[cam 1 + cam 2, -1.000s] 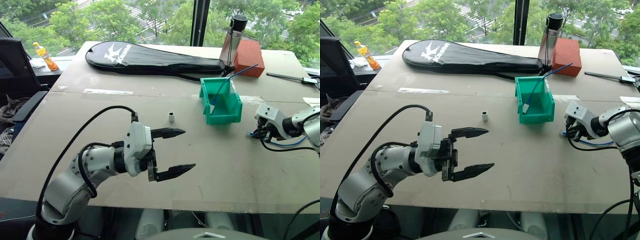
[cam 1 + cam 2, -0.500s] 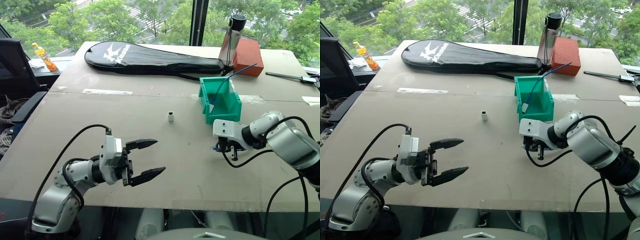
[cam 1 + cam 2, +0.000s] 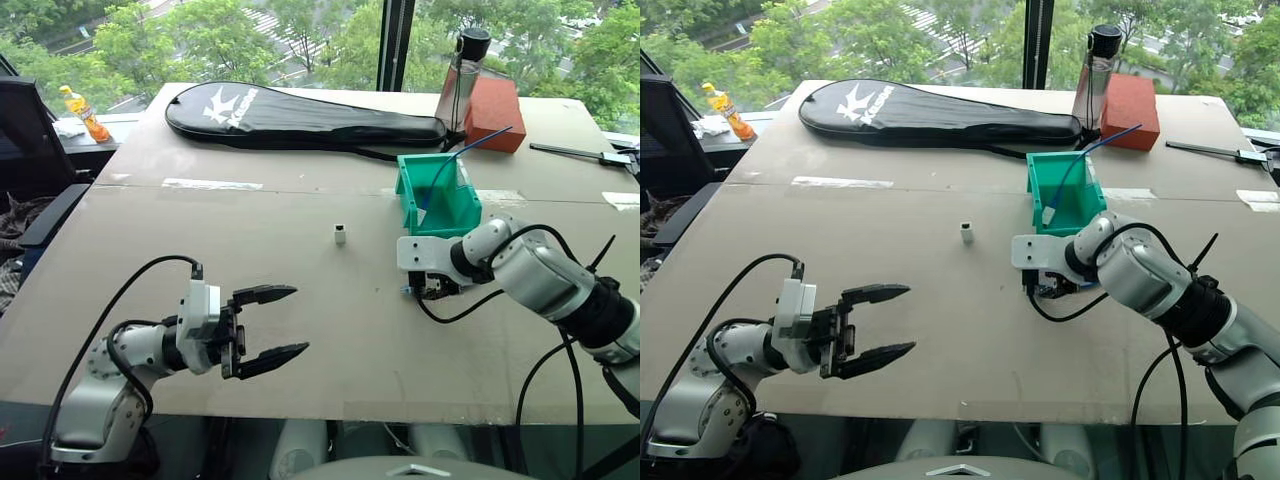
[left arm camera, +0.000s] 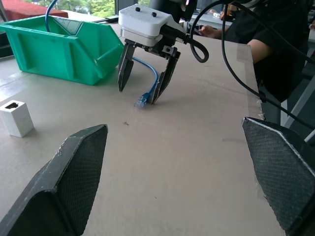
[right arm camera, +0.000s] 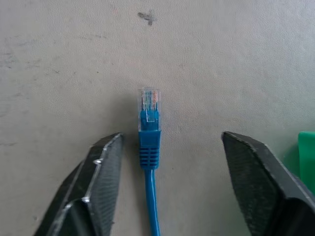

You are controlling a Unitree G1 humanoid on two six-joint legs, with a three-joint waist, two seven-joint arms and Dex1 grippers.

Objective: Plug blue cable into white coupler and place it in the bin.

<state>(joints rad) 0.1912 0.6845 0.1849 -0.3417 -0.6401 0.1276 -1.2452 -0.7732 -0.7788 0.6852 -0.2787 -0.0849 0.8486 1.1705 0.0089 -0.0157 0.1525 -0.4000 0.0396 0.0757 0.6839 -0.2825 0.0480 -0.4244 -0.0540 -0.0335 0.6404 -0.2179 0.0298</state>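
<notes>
Lying between textured tool point(image 5: 170, 187) fingers: ribbed blue cable point(image 5: 149, 142).

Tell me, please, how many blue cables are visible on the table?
2. One blue cable lies on the table between the open right gripper fingers. The other cable stands in the bin, leaning out.

Head pair overlooks table point(image 3: 300, 330); wrist cameras close, low.
</notes>
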